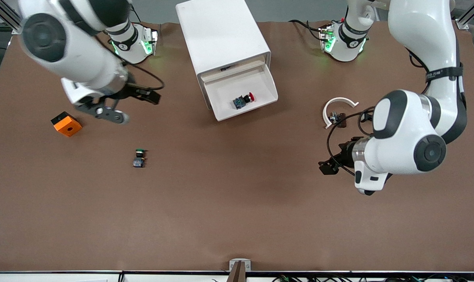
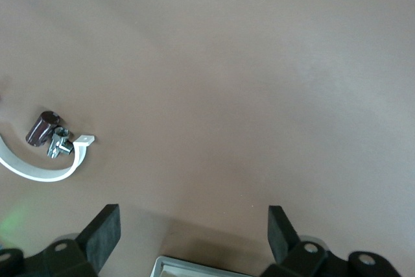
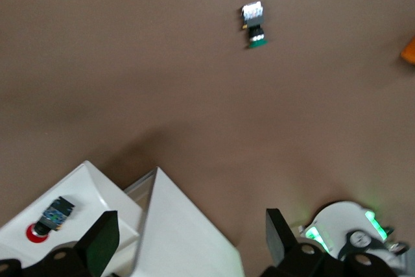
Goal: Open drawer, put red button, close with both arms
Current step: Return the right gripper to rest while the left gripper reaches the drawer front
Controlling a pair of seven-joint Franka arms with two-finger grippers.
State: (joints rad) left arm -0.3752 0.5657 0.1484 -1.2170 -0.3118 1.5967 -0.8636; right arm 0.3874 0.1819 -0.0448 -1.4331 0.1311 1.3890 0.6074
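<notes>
- An orange block [image 1: 66, 123] with a round hole in its top sits on the brown tabletop [image 1: 237, 211] toward the right arm's end.
- The right end effector [image 1: 111, 114] hangs above the tabletop just beside the orange block, fingers [image 3: 100, 243] spread with nothing between them.
- A green-capped button [image 1: 139, 158] lies on its side, nearer the front camera than the white cabinet [image 1: 221, 35].
- The drawer [image 1: 243, 94] stands pulled out of the cabinet, and the red button [image 1: 243, 100] lies on its side inside it.
- A curved white clip [image 1: 336, 107] with a small metal part rests toward the left arm's end.
- The left end effector [image 1: 328, 166] hovers over bare tabletop, fingers [image 2: 104, 235] spread and empty.
</notes>
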